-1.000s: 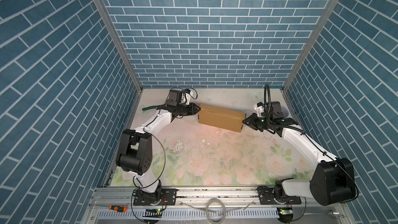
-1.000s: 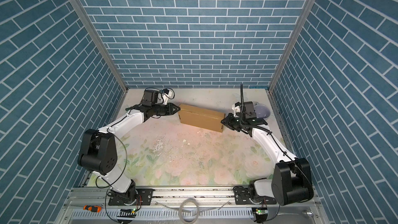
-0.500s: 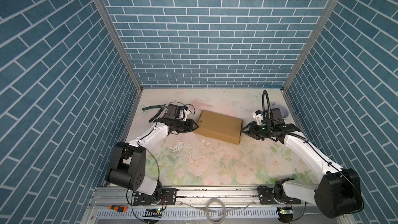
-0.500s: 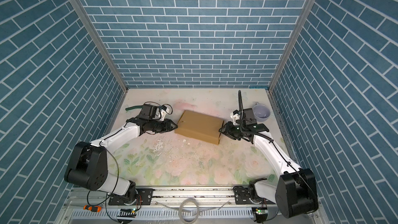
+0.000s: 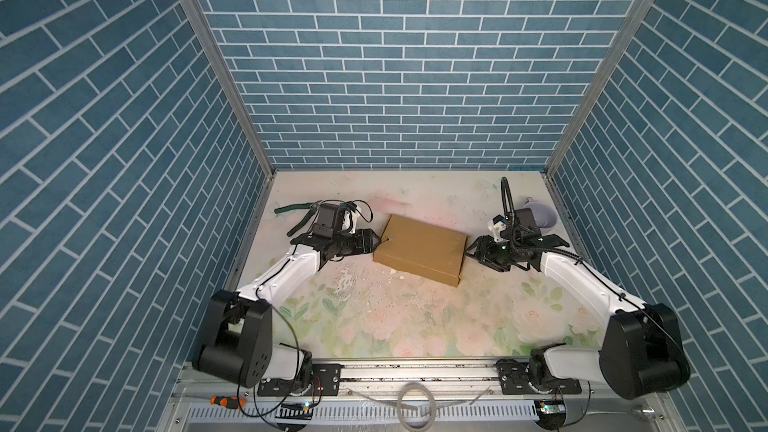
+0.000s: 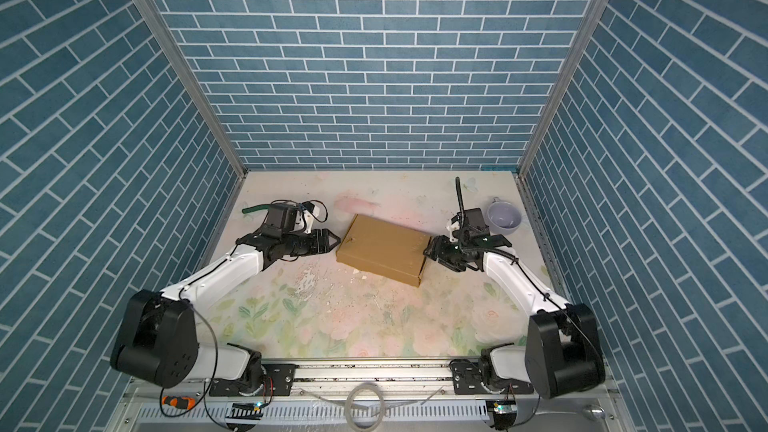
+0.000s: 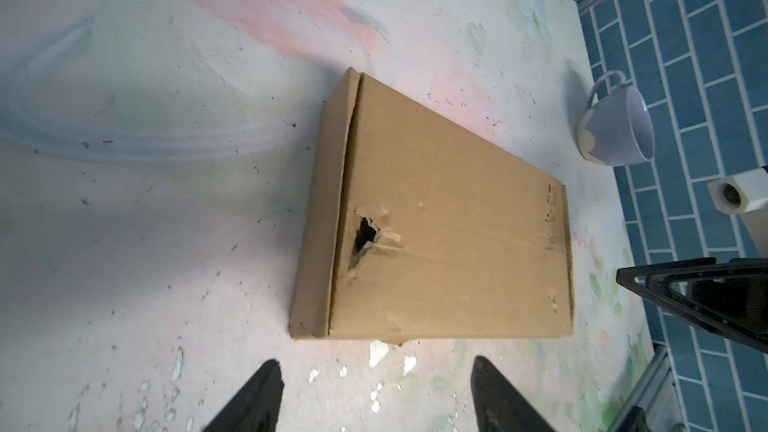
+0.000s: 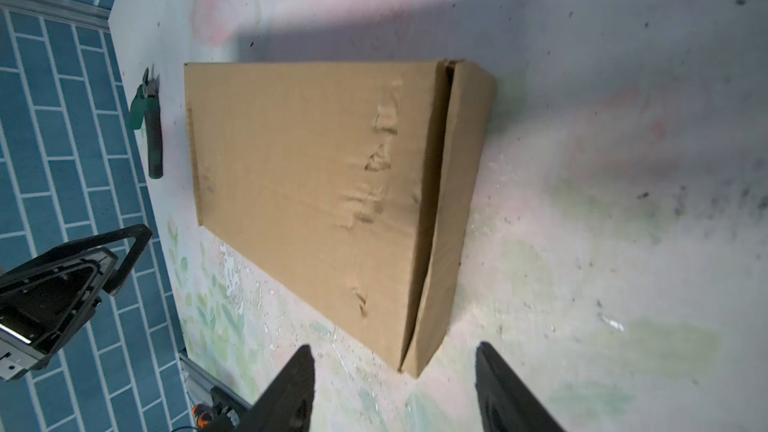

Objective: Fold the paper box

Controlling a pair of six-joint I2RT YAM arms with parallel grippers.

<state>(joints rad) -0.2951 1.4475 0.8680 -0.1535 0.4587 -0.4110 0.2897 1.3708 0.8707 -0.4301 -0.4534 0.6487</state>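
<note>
The paper box [image 5: 419, 249] [image 6: 382, 249] is a closed, shallow brown cardboard mailer. It lies flat on the floral table top, slightly askew, in both top views. A torn hole [image 7: 365, 234] shows in its top near the left end. My left gripper [image 5: 376, 241] [image 7: 374, 367] is open just off that end, touching nothing. Just off the box's right end, my right gripper [image 5: 469, 249] [image 8: 395, 351] is open too. In the right wrist view the box [image 8: 316, 184] shows a gaping side flap seam.
A pale lilac mug [image 5: 540, 218] [image 7: 619, 130] lies at the back right by the wall. Green-handled pliers [image 5: 295, 211] [image 8: 149, 126] lie at the back left behind my left arm. White flakes [image 5: 345, 280] litter the table in front of the box. Brick walls enclose three sides.
The box, held between both grippers at the back a second ago, has come forward and now lies flat. Both grippers have opened and let go of its ends.
</note>
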